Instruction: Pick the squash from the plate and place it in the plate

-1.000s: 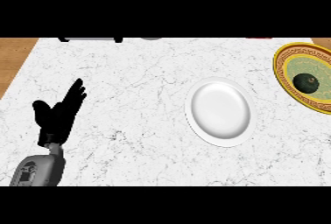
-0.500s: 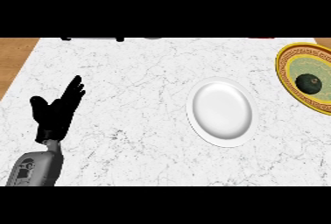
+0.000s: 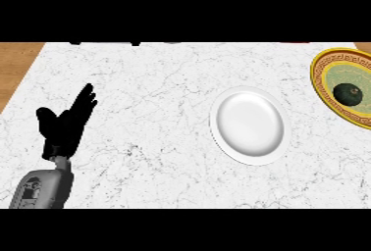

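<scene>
Left hand [image 3: 64,128] rests at the left of the marbled desk [image 3: 145,73], fingers straight and holding nothing; dark squash [image 3: 347,93] sits on the gold-rimmed plate [image 3: 323,73] at the right edge, white plate [image 3: 249,125] mid-desk, well apart.

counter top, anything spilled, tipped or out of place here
Nothing stands out. The dark green squash sits on the gold-rimmed patterned plate at the right edge, the plain white plate lies flat mid-counter, and the left hand rests open at the left. No spills show.
</scene>
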Available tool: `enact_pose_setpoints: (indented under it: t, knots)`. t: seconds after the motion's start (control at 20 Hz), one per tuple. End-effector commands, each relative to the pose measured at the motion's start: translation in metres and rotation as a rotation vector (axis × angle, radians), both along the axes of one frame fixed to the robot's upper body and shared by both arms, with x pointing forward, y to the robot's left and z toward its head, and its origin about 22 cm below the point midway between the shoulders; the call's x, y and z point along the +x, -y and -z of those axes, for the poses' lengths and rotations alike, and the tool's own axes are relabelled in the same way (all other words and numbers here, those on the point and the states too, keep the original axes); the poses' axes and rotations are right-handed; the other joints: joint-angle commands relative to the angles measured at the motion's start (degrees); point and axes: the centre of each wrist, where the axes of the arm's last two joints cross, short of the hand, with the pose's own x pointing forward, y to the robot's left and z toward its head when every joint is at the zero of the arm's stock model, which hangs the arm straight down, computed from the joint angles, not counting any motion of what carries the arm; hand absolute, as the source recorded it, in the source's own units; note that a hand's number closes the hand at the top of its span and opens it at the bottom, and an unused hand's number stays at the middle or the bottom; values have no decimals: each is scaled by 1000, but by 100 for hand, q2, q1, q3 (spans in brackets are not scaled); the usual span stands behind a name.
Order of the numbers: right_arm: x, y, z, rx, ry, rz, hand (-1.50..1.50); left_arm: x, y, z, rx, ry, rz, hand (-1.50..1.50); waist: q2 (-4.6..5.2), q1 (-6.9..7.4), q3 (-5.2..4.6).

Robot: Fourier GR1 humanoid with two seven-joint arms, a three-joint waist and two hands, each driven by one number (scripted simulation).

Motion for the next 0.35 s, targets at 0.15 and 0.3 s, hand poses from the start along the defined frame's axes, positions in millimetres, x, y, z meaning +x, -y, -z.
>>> enact_pose_setpoints:
  t: [0.15,0.3]
  knots:
    - [-25,10,19,-32,-40,20,-150,2,3,1,-9,-10,-9,0,3,7,6]
    - [-34,23,0,-33,-70,26,-150,-10,-15,18,7,-5,-2,0,-9,-19,-3]
